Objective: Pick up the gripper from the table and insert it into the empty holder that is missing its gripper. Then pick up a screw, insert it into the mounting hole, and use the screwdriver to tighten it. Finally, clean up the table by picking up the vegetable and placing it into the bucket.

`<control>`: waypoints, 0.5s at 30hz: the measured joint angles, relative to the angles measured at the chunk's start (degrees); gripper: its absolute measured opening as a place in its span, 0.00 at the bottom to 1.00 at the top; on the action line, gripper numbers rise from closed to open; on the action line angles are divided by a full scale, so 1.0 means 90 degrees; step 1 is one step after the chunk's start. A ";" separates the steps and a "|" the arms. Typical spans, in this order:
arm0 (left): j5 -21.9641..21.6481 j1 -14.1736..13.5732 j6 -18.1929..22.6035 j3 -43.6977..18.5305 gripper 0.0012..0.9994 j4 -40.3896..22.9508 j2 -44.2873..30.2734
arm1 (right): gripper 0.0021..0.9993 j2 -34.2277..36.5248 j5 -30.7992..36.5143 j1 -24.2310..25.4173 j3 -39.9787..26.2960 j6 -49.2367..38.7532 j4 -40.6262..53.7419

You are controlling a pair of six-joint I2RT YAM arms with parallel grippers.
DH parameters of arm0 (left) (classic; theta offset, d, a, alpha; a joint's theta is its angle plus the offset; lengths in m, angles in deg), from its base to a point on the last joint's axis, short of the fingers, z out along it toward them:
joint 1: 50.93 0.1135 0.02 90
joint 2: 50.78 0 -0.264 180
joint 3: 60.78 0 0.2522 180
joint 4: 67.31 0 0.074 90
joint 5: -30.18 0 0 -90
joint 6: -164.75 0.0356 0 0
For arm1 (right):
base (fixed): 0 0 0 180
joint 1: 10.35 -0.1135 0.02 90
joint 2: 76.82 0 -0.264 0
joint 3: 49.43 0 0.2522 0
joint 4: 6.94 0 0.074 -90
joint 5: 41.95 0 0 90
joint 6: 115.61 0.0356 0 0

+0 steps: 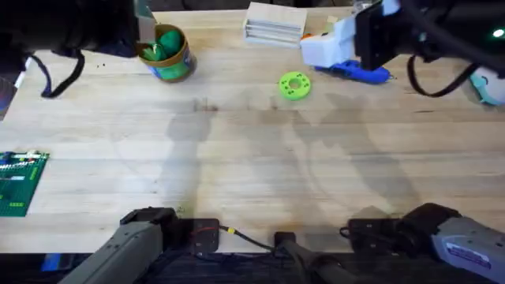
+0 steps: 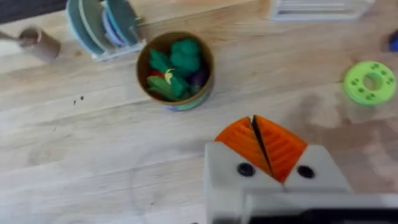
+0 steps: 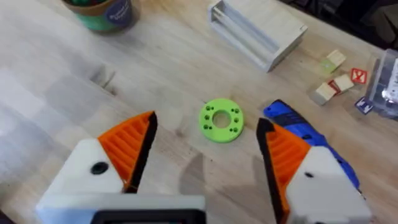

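The bucket stands at the table's far left, and green toy vegetables lie inside it. My left gripper hovers near the bucket, shut, with its orange pads pressed together and nothing between them. The blue-handled screwdriver lies at the far right. My right gripper hangs open above the table. The screwdriver is beside one of its orange pads. The loose orange gripper piece, the holder and the screw are out of view.
A green ring with small holes lies between bucket and screwdriver. A white slotted box sits at the far edge and a green circuit board at the left edge. A dish rack stands beyond the bucket. Small wooden blocks lie past the screwdriver.
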 joint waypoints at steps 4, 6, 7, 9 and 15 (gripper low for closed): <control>0.0002 -0.0425 0.0148 0.0000 0.08 -0.0148 0.0330 | 0.99 -0.0047 0.0000 0.0033 -0.0134 0.0002 0.0026; 0.0004 -0.0606 0.0197 0.0000 0.39 -0.0150 0.0469 | 0.99 -0.0066 0.0000 0.0033 -0.0141 0.0002 0.0037; 0.0004 -0.0669 0.0202 0.0000 0.54 -0.0152 0.0523 | 0.99 -0.0069 0.0000 0.0033 -0.0144 0.0002 0.0045; 0.0004 -0.0763 0.0216 0.0000 0.85 -0.0152 0.0618 | 0.99 -0.0069 0.0000 0.0033 -0.0144 0.0002 0.0053; 0.0004 -0.0802 0.0224 0.0000 1.00 -0.0167 0.0671 | 0.99 -0.0069 0.0000 0.0033 -0.0144 0.0002 0.0053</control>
